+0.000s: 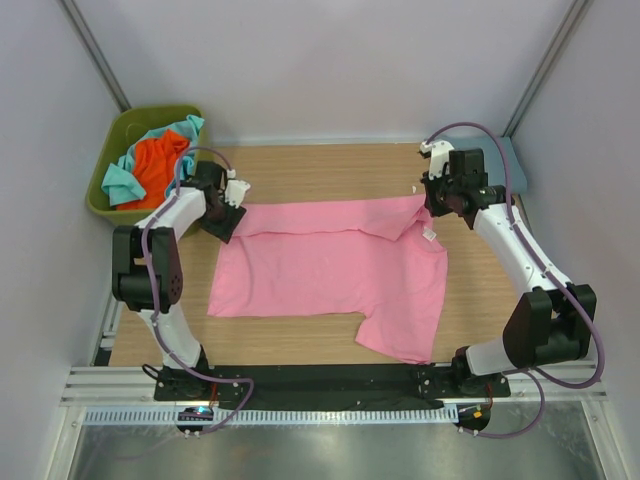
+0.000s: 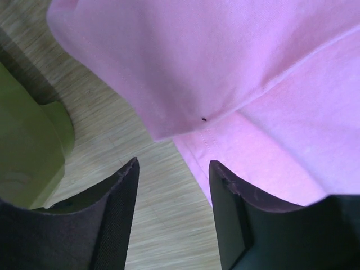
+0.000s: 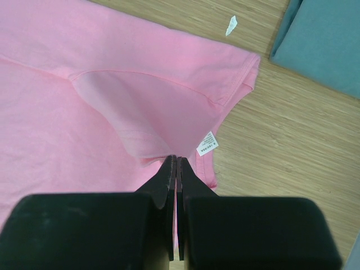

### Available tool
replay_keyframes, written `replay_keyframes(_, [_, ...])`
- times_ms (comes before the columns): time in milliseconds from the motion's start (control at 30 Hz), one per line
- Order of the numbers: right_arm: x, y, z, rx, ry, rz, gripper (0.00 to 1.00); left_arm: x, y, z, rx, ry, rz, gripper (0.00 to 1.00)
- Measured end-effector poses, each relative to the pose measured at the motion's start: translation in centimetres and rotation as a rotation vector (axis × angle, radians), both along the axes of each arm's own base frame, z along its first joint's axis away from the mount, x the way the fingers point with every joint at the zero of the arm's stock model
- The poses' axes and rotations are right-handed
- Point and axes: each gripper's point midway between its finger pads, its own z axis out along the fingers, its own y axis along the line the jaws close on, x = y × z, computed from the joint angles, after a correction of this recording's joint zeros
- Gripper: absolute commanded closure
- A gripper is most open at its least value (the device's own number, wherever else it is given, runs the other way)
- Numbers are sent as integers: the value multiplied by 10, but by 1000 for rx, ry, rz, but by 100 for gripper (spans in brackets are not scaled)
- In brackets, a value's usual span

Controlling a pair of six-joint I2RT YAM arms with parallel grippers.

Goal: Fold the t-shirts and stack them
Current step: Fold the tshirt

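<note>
Shirt [image 1: 320, 270] on the counter [image 1: 320, 165] between left end effector [image 2: 171, 169] and right end effector [image 3: 175, 163]; bin [image 1: 101, 186] of clothes [image 1: 160, 165] behind the former, folded top [image 3: 326, 39] beside the latter.

Plain pink t-shirt [image 1: 330, 265], orange t-shirt [image 1: 160, 165], teal t-shirt [image 1: 120, 183], blue-grey t-shirt [image 3: 326, 39], olive-green bin [image 1: 150, 112].

The pink short-sleeved cloth t-shirt [image 1: 330, 272] lies spread flat in the middle of the wooden table [image 1: 320, 165], with one sleeve pointing toward five o'clock. Its far edge is turned over on itself from eleven to one o'clock; there a white care label [image 3: 206, 143] shows and my right claw [image 3: 176, 160] pinches the fold. The orange cloth t-shirt [image 1: 160, 165] and the teal cloth t-shirt [image 1: 122, 182] sit crumpled together at ten o'clock in the olive-green plastic bin [image 1: 97, 190], while the dusty blue-grey cloth t-shirt [image 3: 323, 39] lies flat at two o'clock, apart from the pink one.
</note>
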Motion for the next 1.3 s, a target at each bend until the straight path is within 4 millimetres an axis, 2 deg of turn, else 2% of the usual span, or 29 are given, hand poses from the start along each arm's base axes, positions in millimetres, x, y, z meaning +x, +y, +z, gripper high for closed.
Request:
replay_keyframes(133, [0, 1, 0, 5, 1, 1, 99, 1, -9, 11, -48, -6, 30, 47])
replay_keyframes(300, [0, 2, -1, 8, 4, 5, 99, 41, -31, 53, -117, -125, 40, 54])
replay_keyframes(400, [1, 2, -6, 7, 16, 5, 99, 64, -51, 63, -162, -162, 24, 58])
replay_keyframes(533, [2, 2, -14, 3, 37, 5, 99, 75, -73, 41, -201, -110, 7, 63])
replay_keyframes(633, [3, 2, -15, 0, 40, 4, 99, 66, -82, 11, -211, -21, 4, 65])
replay_keyframes(733, [4, 1, -15, -2, 35, 4, 99, 55, -82, -7, -211, 43, 17, 66])
replay_keyframes(900, [10, 0, -21, -17, 35, 2, 99, 42, -79, -19, -205, 87, 28, 67])
replay_keyframes(1033, [17, -2, -35, -32, 55, 3, 99, 30, -77, -29, -198, 126, 33, 67])
replay_keyframes(1300, [34, -9, -66, -64, 93, -1, 99, 30, -77, -30, -199, 125, 37, 69])
